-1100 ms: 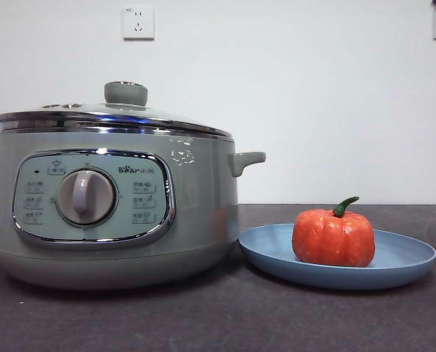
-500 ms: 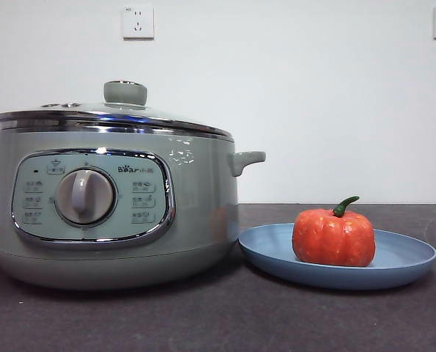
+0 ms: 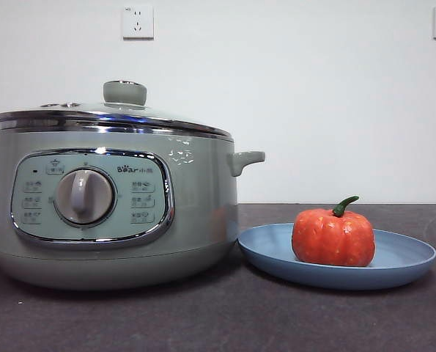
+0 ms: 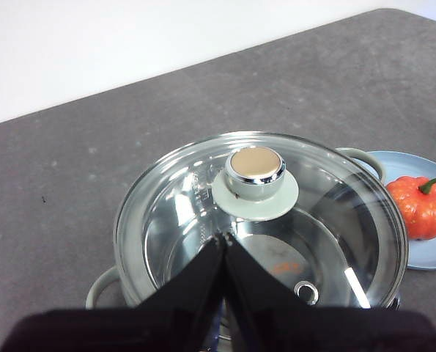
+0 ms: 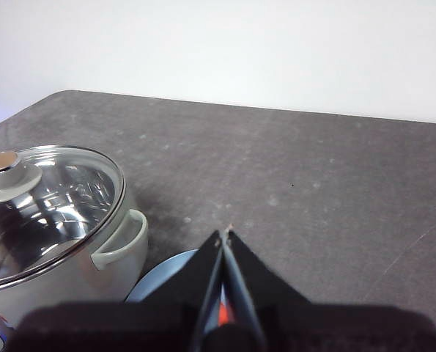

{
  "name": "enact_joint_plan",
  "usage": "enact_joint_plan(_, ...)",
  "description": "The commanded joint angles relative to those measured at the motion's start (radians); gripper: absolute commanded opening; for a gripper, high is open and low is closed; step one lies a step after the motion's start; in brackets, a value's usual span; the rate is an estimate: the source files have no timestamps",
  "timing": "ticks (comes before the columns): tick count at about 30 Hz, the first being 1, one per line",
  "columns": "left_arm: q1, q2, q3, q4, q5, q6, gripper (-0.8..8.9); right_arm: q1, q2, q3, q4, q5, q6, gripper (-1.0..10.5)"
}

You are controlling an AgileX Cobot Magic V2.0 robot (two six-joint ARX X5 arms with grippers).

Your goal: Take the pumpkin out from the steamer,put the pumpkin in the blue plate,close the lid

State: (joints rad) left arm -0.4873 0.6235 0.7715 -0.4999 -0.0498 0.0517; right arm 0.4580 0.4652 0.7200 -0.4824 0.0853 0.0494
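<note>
Front view shows the pumpkin point(image 3: 333, 237) sitting in the blue plate point(image 3: 408, 265), lid point(image 3: 115, 111) seated on the steamer point(image 3: 196, 213), left gripper point(image 4: 223, 237) and right gripper point(image 5: 225, 233) both pressed together and empty, so nothing looks left to do.

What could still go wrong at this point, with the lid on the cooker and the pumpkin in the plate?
Little looks at risk. The pumpkin sits toward one side of the shallow blue plate, so a knock might roll it out. The plate's rim lies close to the steamer, so shifting the cooker could push it. The left gripper, jaws shut, is drawn back clear of the lid; the right gripper, also shut, is drawn back clear of the plate, and a careless return might clip either.
</note>
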Motion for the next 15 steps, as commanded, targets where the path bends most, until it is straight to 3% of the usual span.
enact_joint_plan(1,0.002,0.002,0.002,0.004,0.000,-0.007,-0.03,0.002,-0.001,-0.005,0.002,0.000,0.013,0.0)
enact_joint_plan(8,0.043,-0.110,0.001,-0.115,0.002,0.007,-0.03,0.002,-0.001,-0.005,0.002,-0.001,0.013,0.0)
enact_joint_plan(11,0.136,-0.218,-0.008,-0.199,0.007,-0.037,-0.03,0.002,-0.001,-0.005,0.002,0.000,0.013,0.0)
enact_joint_plan(15,0.301,-0.364,-0.107,-0.125,0.002,-0.073,-0.03,0.002,-0.001,-0.005,0.002,0.000,0.013,0.0)
